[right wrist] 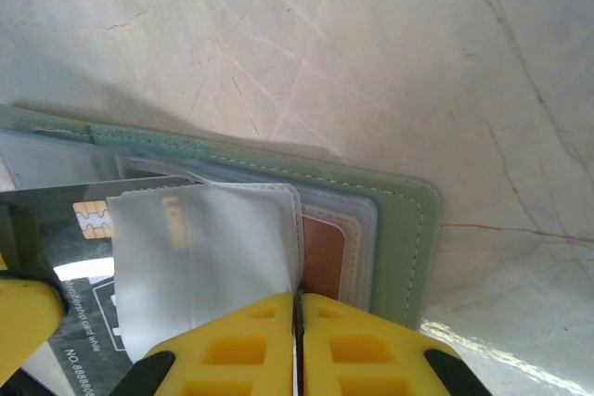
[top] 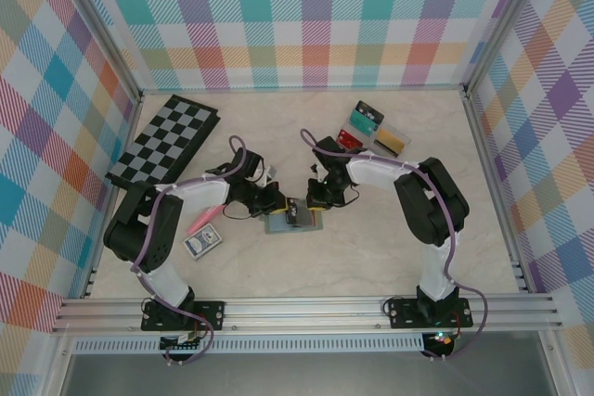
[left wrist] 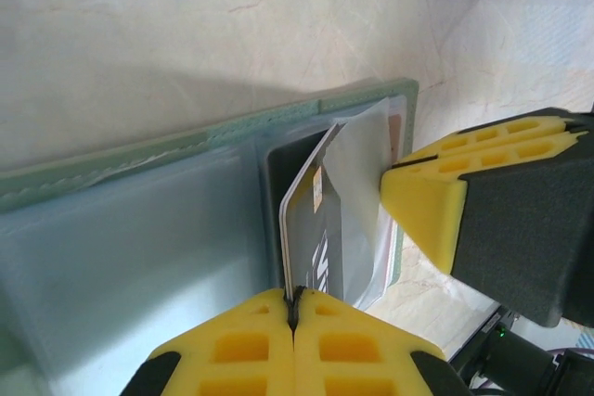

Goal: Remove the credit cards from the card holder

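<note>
We see the holder (top: 293,222) lying open on the table, between our two grippers. Our left gripper (left wrist: 293,308) is pinched tight on the edge of a dark card (left wrist: 311,229), which stands tilted over the holder's right half. Its far end is tucked under a clear sleeve (right wrist: 204,248) of the holder. Our right gripper (right wrist: 299,308) is closed on that sleeve. A teal card (top: 365,119), a red card (top: 349,139) and a gold card (top: 392,141) lie well beyond the holder, to its far right. A card pack (top: 201,244) lies to the holder's near left.

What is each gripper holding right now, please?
Left gripper: shut on a dark credit card.
Right gripper: shut on the card holder's clear sleeve.
</note>
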Available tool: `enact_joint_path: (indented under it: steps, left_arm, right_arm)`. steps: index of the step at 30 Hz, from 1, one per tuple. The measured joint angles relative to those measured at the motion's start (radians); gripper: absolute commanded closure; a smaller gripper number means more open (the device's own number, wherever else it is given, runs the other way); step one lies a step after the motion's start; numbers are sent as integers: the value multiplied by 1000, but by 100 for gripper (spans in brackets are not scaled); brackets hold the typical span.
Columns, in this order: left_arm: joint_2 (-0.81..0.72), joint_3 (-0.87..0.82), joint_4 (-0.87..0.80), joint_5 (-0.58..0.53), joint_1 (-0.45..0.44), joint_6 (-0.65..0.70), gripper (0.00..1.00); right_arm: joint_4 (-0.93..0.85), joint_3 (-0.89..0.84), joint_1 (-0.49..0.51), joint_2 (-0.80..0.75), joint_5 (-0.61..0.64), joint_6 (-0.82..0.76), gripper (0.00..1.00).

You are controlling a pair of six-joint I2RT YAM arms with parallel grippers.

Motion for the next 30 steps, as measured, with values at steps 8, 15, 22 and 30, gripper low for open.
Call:
enact_joint_path:
  steps: [8,15,22,30]
  left_arm:
    - [-89,0,-135,-36,35,64,100]
    - [-230,14,-242,-59,86,101,100]
    - [-300,77,-184,13,89,84,100]
    - [-307,86,29,118,90,-41,100]
  right_arm:
    - [0,8,0,0,-23,-1,75]
    - [45,6,-17,-87,-77,5,49]
    - [249,-82,-75,-291,-203,62,32]
    - [573,-267,-174,-359,-434,261,30]
